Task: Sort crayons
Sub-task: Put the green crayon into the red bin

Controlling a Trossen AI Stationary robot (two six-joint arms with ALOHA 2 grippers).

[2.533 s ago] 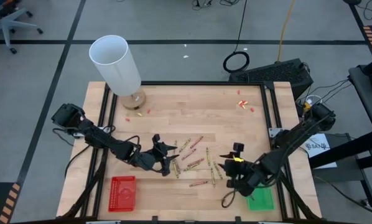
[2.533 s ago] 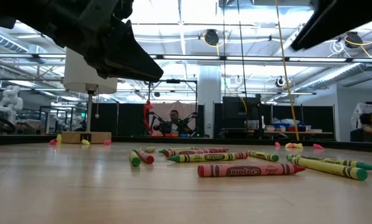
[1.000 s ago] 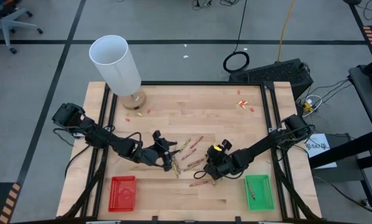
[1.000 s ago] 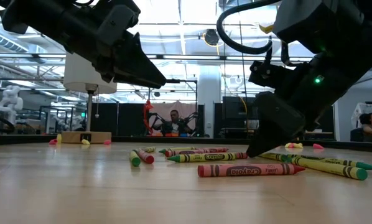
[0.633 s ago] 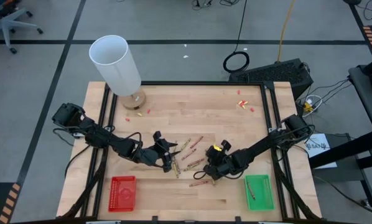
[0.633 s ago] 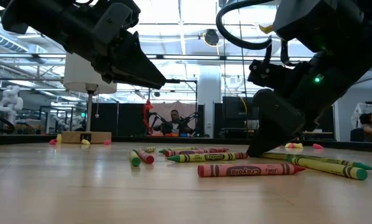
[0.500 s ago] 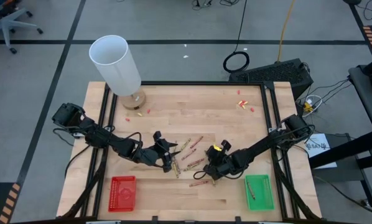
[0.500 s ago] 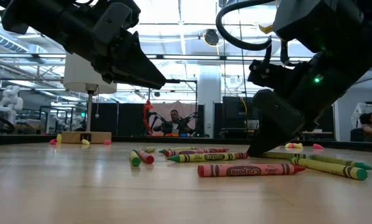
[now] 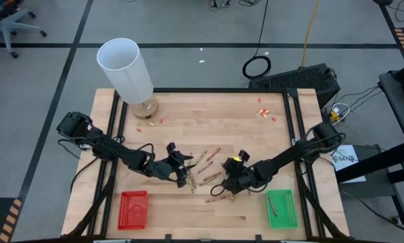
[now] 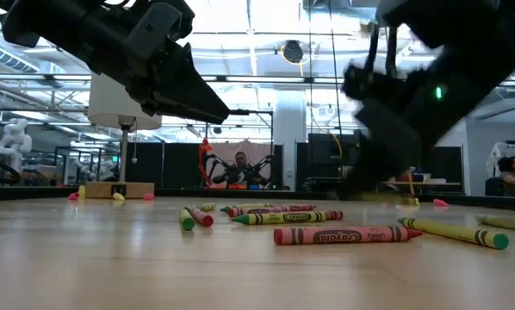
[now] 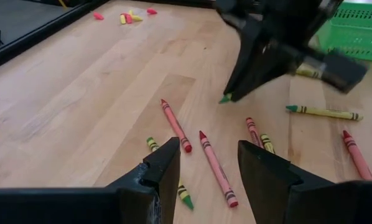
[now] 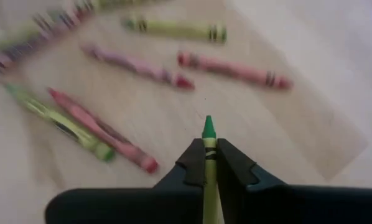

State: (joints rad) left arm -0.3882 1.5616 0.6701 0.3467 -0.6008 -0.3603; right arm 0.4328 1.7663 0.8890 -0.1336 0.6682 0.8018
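Right jaws (image 12: 206,163) are clamped on a green crayon (image 12: 208,146), lifted just off the desk (image 9: 182,128) above the scattered crayons (image 9: 209,177), so next it goes into the green tray (image 9: 282,208), while my left jaws (image 11: 206,167) hang half-open over the pile.

Grey floor (image 9: 188,27) crossed by dark tape lines is surrounding the table (image 9: 188,115); an office chair (image 9: 9,27) is standing at one corner. Ceiling lights (image 10: 266,17) are glowing over distant workbenches (image 10: 395,185).
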